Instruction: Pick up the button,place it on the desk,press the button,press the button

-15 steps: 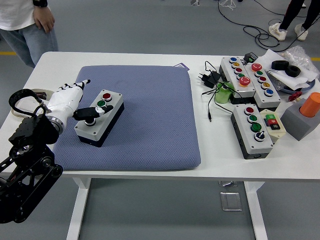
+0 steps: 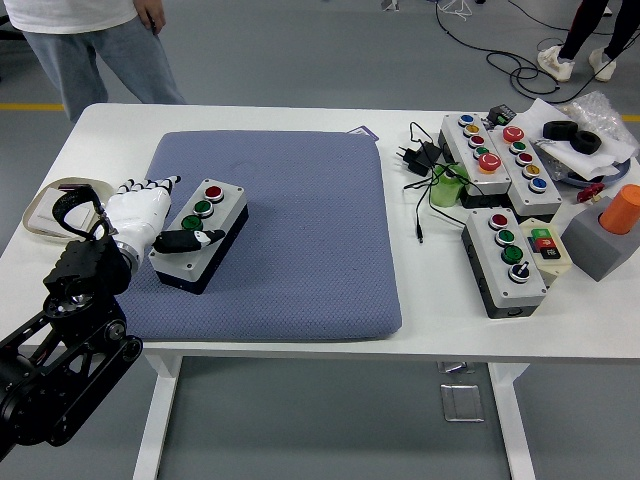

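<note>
A grey button box with a black base lies on the blue mat, left of centre. On its top are a red button, two green buttons and a black one under my thumb. My left hand, white with black fingertips, is at the box's left side. Its fingers stretch out straight beside the box, and its thumb lies across the box's near end. The hand does not hold the box.
Several more button boxes stand at the right with cables, a green cup and an orange cylinder on a grey block. A white dish sits at the left edge. A person stands at the far left corner.
My left hand has moved in closer to the box, and the thumb has slid toward its near end. The person at the far side has stepped to the right.
</note>
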`<state>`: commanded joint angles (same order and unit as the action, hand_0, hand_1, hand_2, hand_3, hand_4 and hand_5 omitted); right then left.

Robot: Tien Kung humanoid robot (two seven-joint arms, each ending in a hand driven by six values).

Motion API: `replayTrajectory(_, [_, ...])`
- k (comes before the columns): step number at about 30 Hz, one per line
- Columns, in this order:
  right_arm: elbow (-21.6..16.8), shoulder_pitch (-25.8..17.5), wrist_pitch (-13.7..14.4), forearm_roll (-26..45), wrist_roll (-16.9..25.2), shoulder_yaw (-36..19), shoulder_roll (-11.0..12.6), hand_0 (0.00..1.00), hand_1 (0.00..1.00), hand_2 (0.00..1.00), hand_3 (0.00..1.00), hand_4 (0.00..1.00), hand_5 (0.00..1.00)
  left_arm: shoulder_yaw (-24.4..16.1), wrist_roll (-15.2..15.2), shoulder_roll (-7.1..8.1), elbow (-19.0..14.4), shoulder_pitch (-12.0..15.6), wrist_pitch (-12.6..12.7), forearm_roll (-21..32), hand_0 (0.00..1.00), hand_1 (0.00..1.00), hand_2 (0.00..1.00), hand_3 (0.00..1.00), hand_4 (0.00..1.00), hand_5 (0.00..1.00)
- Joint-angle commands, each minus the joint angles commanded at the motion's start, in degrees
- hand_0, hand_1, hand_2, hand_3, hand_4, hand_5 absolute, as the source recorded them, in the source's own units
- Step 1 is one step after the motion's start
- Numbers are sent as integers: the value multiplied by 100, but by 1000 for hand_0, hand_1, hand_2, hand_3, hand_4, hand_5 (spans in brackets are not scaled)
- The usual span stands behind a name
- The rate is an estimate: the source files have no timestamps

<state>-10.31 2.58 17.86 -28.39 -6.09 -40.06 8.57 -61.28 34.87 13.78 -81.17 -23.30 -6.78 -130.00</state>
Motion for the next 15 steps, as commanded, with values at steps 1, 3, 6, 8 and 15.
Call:
replayTrajectory(1, [0,1,-1,-1,0,3,1,629,499,545,583,256,15,1,6,-8,40,-15,-17,0,968,998,998,998,998,829])
replayTrajectory(3, [0,0,0,-4,1,1,3,629,499,545,583,256,15,3,13,-19,109,-36,-39,0,968,998,998,998,998,829])
replayTrajectory(6, [0,1,-2,-13,2,-2,6,629,499,545,583,256,15,13,20,-36,204,-65,-67,0,960,998,998,998,998,832])
replayTrajectory(8, [0,5,-5,-29,-2,-4,6,629,499,545,583,256,15,32,27,-59,306,-99,-80,0,960,998,998,998,998,832])
replayTrajectory(15, [0,19,-1,-28,4,3,11,629,499,545,584,256,13,93,12,-132,493,-172,-161,0,944,998,998,998,998,761])
